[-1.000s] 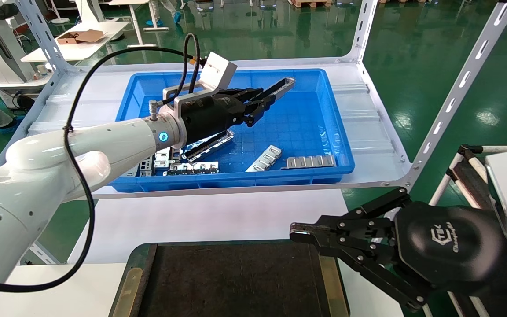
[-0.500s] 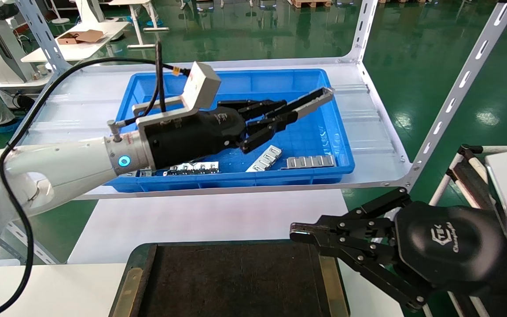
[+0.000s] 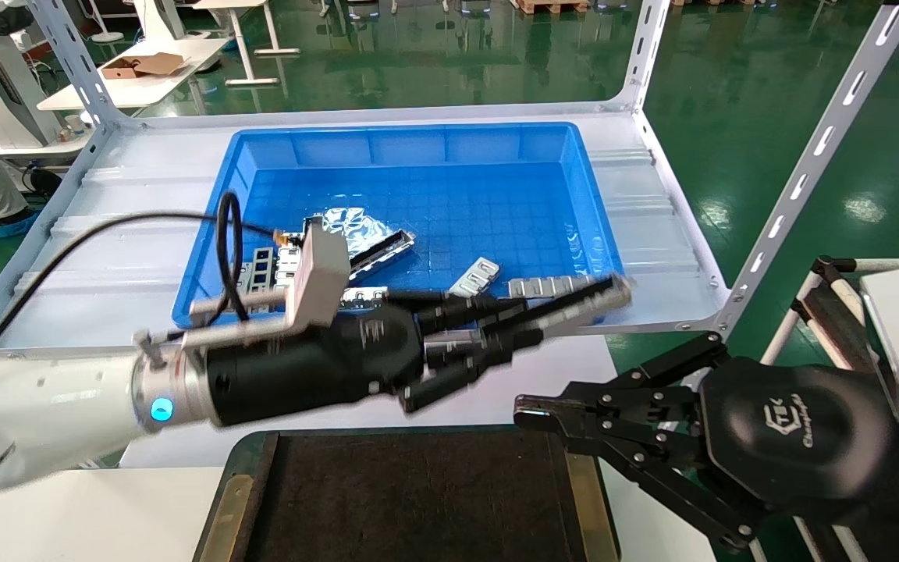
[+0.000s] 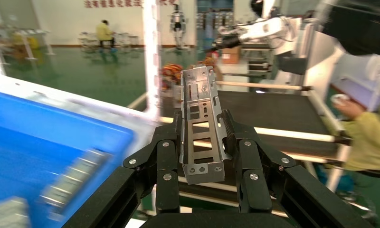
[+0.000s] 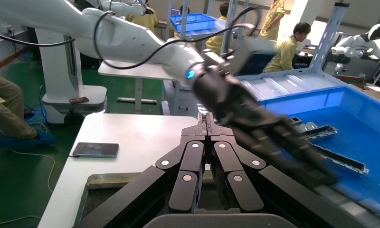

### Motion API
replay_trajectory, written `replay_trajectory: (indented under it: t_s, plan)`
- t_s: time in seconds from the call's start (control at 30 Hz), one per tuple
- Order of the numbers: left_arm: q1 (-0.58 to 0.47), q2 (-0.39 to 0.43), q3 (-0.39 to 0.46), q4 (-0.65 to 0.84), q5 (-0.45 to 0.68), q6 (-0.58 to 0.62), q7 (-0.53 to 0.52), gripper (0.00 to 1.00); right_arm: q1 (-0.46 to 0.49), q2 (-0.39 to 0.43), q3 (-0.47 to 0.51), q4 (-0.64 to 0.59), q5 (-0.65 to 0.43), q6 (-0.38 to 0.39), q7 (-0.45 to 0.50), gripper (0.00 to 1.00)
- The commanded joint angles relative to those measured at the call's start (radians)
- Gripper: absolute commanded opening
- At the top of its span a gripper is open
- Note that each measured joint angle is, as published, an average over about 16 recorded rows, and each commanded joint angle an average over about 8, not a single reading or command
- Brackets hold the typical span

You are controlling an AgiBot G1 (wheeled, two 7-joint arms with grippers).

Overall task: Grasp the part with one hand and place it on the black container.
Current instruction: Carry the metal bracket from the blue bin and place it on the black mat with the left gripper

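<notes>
Left hand with clamped part now out of blue bin, loose strips inside; right hand closed

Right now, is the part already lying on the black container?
No, the left gripper holds the part in the air, short of the black container.

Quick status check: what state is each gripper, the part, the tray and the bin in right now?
Left gripper: shut on the silver-grey metal channel part, held in the air.
Right gripper: shut, holding nothing, beside the tray.
Flat black rectangular tray: nothing on it.
Blue plastic bin: holds several metal pieces.
</notes>
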Motion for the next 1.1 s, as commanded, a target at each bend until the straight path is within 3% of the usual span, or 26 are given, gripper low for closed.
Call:
replay_trajectory:
  t_s: [0.03, 0.33, 0.53, 0.77, 1.1]
  plan:
    - [0.044, -0.037, 0.000, -0.085, -0.010, -0.010, -0.015, 0.00, 0.000, 0.000, 0.000, 0.000, 0.000, 0.000, 0.000, 0.00]
    - [0.298, -0.174, 0.031, -0.441, 0.004, -0.334, -0.043, 0.00, 0.000, 0.000, 0.000, 0.000, 0.000, 0.000, 0.000, 0.00]
    - [0.454, -0.186, 0.043, -0.548, -0.008, -0.544, -0.038, 0.00, 0.000, 0.000, 0.000, 0.000, 0.000, 0.000, 0.000, 0.00]
    - [0.610, -0.096, 0.002, -0.556, -0.045, -0.761, 0.022, 0.00, 0.000, 0.000, -0.001, 0.000, 0.000, 0.000, 0.000, 0.00]
    - [0.782, 0.107, -0.154, -0.532, -0.095, -0.969, 0.136, 0.00, 0.000, 0.000, -0.001, 0.000, 0.001, 0.000, 0.000, 0.00]
